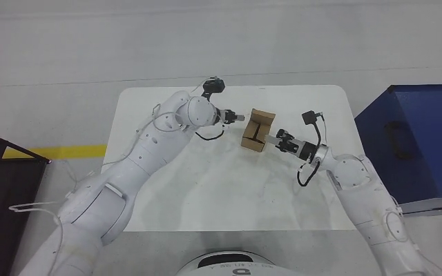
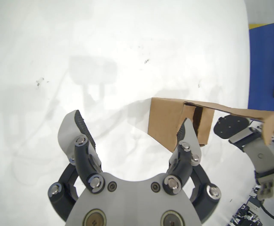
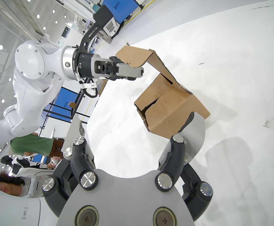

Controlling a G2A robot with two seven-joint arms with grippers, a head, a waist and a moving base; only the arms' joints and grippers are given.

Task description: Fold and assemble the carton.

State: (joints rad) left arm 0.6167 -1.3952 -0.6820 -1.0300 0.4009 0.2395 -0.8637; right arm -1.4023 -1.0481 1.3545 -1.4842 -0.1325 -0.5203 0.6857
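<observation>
Since the brown cardboard carton (image 1: 257, 130) sits half-folded on the white counter (image 1: 207, 193), my left hand (image 2: 131, 117) and right hand (image 1: 271, 139) flank it, both spread, likely to press its flaps (image 3: 132, 56).

A robotics test hall: a white counter (image 1: 207, 193) stands on a pale floor (image 1: 207, 41) marked with yellow tape (image 1: 69, 151). A blue bin (image 1: 407, 145) sits alongside. Ceiling spotlights (image 3: 40, 16) and blue partitions (image 3: 64, 99) line the background.

White round-cornered table (image 1: 207, 200) with faint dark scuffs (image 2: 146, 61), grey floor (image 1: 207, 41) around the table, dark blue bin (image 1: 407, 148) just right of the table, yellow floor stripe (image 1: 69, 150) and black frame (image 1: 17, 181) left of the table.
</observation>
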